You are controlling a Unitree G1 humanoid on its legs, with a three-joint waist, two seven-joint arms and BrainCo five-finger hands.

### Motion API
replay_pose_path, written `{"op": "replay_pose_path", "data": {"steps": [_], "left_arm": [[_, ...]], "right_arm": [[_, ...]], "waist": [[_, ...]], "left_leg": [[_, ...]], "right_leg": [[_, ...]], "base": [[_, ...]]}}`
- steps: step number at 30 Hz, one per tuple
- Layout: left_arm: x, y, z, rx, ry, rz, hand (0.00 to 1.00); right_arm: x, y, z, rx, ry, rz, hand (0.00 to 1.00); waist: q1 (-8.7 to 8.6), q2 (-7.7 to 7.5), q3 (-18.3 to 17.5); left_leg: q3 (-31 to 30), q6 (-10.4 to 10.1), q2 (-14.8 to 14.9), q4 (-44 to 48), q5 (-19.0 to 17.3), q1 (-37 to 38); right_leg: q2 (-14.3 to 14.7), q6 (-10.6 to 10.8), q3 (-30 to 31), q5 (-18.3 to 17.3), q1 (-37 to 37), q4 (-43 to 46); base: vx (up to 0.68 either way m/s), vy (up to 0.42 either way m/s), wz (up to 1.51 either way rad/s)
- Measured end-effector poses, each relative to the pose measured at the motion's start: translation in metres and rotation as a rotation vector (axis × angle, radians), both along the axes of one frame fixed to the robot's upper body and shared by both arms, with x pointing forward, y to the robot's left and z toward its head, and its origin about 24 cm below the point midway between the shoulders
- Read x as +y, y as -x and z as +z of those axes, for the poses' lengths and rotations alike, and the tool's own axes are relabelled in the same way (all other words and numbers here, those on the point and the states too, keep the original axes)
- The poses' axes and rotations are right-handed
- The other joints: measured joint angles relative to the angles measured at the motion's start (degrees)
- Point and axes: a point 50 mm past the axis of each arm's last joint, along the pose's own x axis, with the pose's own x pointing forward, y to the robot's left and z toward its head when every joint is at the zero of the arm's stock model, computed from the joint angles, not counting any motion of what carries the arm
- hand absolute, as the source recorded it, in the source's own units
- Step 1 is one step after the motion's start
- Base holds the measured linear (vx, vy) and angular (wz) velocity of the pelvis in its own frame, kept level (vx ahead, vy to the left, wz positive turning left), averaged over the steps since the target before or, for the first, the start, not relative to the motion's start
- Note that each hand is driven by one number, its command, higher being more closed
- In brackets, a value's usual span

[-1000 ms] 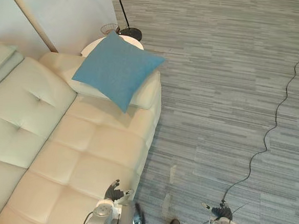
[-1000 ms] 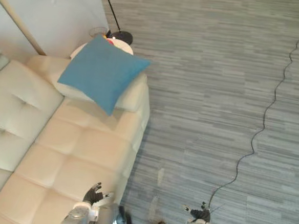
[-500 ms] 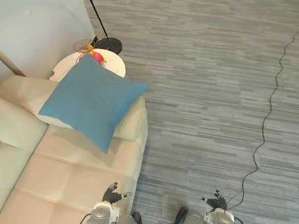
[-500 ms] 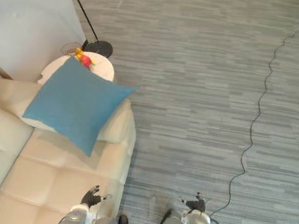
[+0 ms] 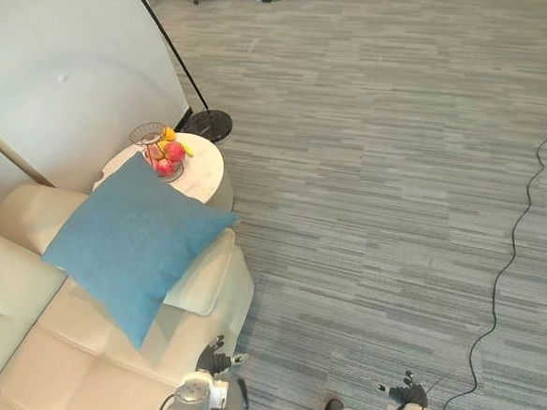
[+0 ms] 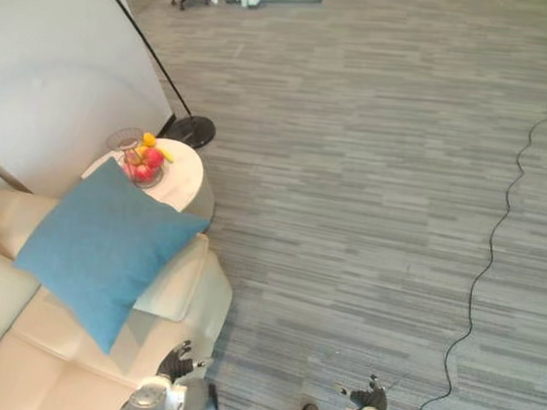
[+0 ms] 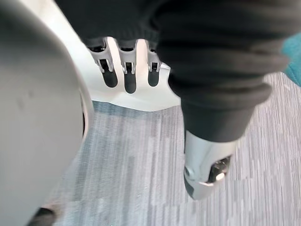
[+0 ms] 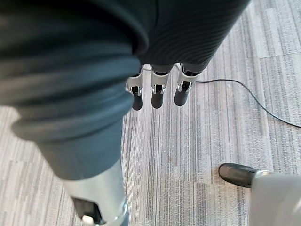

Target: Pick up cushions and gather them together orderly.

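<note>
Left hand (image 5: 214,358): fingers relaxed, holding nothing, low above the front corner of the cream sofa (image 5: 19,356).
Right hand (image 5: 407,394): fingers straight and empty, over grey carpet (image 5: 379,175), well apart from the sofa.
Blue cushion (image 5: 134,245): tilted on one corner against the sofa's padded arm, well beyond the left hand.
Side table (image 5: 204,170): round, white, just behind the cushion, bearing a wire fruit basket (image 5: 158,149).
Lamp base (image 5: 209,124): black, on the carpet beside the table.
</note>
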Motion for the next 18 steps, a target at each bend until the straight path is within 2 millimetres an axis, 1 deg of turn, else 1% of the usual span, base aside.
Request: {"op": "replay_pose_path", "data": {"steps": [1,2,3,4,5,7,8,9,10,11,13,14,15,16,17,18], "left_arm": [[0.0,0.003,-0.001,0.006,0.001,0.002,0.0],[0.002,0.004,-0.002,0.011,-0.005,0.004,0.0],[0.012,0.002,-0.001,0.012,-0.024,0.016,0.0],[0.016,0.0,0.001,0.003,-0.031,0.023,0.0],[0.019,-0.001,0.001,0.0,-0.033,0.029,0.0],[0.019,0.002,0.0,0.014,-0.024,0.046,0.0],[0.021,0.004,-0.001,0.018,-0.025,0.055,0.0],[0.023,0.006,-0.002,0.026,-0.027,0.057,0.0],[0.025,0.009,-0.003,0.035,-0.034,0.053,0.0],[0.026,0.012,-0.004,0.041,-0.037,0.054,0.0],[0.027,0.014,-0.004,0.047,-0.039,0.059,0.0],[0.026,0.014,-0.004,0.045,-0.039,0.065,0.0],[0.025,0.015,-0.004,0.047,-0.038,0.066,0.0],[0.024,0.016,-0.005,0.049,-0.036,0.067,0.0],[0.024,0.016,-0.005,0.048,-0.037,0.066,0.0],[0.026,0.016,-0.005,0.048,-0.044,0.066,0.0]], "right_arm": [[0.0,0.001,0.0,0.002,0.001,-0.001,0.0],[0.001,0.002,-0.001,0.004,-0.001,-0.002,0.0],[0.012,-0.001,-0.003,-0.007,-0.03,0.001,0.0],[0.017,-0.003,-0.003,-0.015,-0.042,0.004,0.0],[0.02,-0.005,-0.003,-0.02,-0.048,0.007,0.0],[0.02,-0.008,-0.002,-0.024,-0.044,0.023,0.0],[0.022,-0.01,-0.002,-0.026,-0.048,0.033,0.0],[0.025,-0.01,-0.002,-0.026,-0.057,0.035,0.0],[0.025,-0.008,-0.003,-0.022,-0.059,0.034,0.0],[0.025,-0.007,-0.003,-0.022,-0.058,0.033,0.0],[0.024,-0.005,-0.004,-0.018,-0.055,0.031,0.0],[0.022,-0.002,-0.004,-0.011,-0.053,0.028,0.0],[0.021,-0.002,-0.004,-0.01,-0.051,0.028,0.0],[0.02,0.005,-0.006,0.004,-0.049,0.022,0.0],[0.019,0.007,-0.006,0.006,-0.052,0.013,0.0],[0.019,0.009,-0.007,0.009,-0.054,0.009,0.0]], "waist": [[0.01,0.61,-0.1],[0.06,0.61,-0.12],[-0.02,-1.9,-0.21],[0.31,-3.3,-0.04],[0.47,-4.01,-0.1],[0.73,-3.29,-0.39],[0.81,-3.24,-0.37],[0.72,-3.51,-0.48],[0.34,-3.57,-0.58],[0.27,-3.59,-0.6],[0.27,-3.39,-0.62],[0.01,-2.62,-1.01],[-0.15,-2.23,-1.19],[-0.64,-2.12,-1.27],[-0.66,-2.63,-1.59],[-0.62,-3.72,-1.7]], "left_leg": [[2.23,0.09,-0.37,-5.67,5.61,0.82],[3.2,8.52,-0.32,-7.3,8.09,1.34],[2.49,8.61,-2.29,-6.99,6.87,1.7],[2.31,8.94,-3.22,-5.95,4.81,1.46],[2.24,8.94,-3.61,-3.56,1.95,0.79],[1.85,8.62,-3.39,0.86,-2.48,1.57],[1.02,8.79,-3.93,1.54,-3.51,2.84],[0.04,8.9,-4.81,1.54,-4.46,4.55],[-1.88,8.78,-5.7,1.24,-5.15,5.69],[-3.38,8.76,-6.47,0.41,-5.21,6.61],[-6.82,8.52,-7.56,-2.36,-5.03,8.7],[-10.16,7.92,-7.6,-3.66,-4.64,9.33],[-12.15,7.41,-7.51,-4.43,-4.16,9.83],[-15.06,6.84,-7.52,-4.88,-3.81,10.7],[-16.97,6.06,-8.04,-4.73,-3.72,10.84],[-17.87,5.46,-8.74,-4.06,-4.04,10.74]], "right_leg": [[1.34,0.81,-0.39,-0.22,1.61,-1.27],[2.35,1.9,-0.44,-1.04,3.05,-2.08],[0.75,3.17,-0.58,-1.89,3.85,-2.04],[0.04,3.93,-0.59,-3.14,4.03,-1.24],[-1.17,4.86,-0.57,-4.23,3.68,1.29],[-3.7,6.83,2.03,-5.59,0.63,13.62],[-5.05,7.41,3.35,-5.52,-1.1,20.46],[-6.22,10.04,6.37,-5.75,-4.32,29.24],[-6.14,11.06,8.03,-7.75,-6.18,33.63],[-6.12,10.53,8.26,-9.04,-7.24,34.36],[-5.28,8.25,8.67,-10.99,-10.04,31.79],[-3.01,7.1,11.77,-11.56,-12.44,27.85],[-1.3,6.97,15.67,-11.53,-13.8,25.22],[0.49,6.87,21.28,-10.76,-15.01,21.36],[0.77,6.37,24.34,-7.55,-15.08,15.97],[-0.51,4.92,24.67,-1.41,-15.18,11.13]], "base": [[0.4,0.065,0.17],[0.46,0.086,0.32],[0.36,0.076,0.33],[0.34,0.044,0.4],[0.32,0.07,0.21],[0.32,0.125,0.13],[0.34,0.125,0.26],[0.41,0.081,0.57],[0.33,0.017,0.79],[0.33,-0.017,0.88],[0.28,-0.039,0.96],[0.27,-0.095,1.2],[0.33,-0.163,1.56],[0.35,-0.217,1.55],[0.29,-0.216,1.53],[0.29,-0.274,1.33]]}}
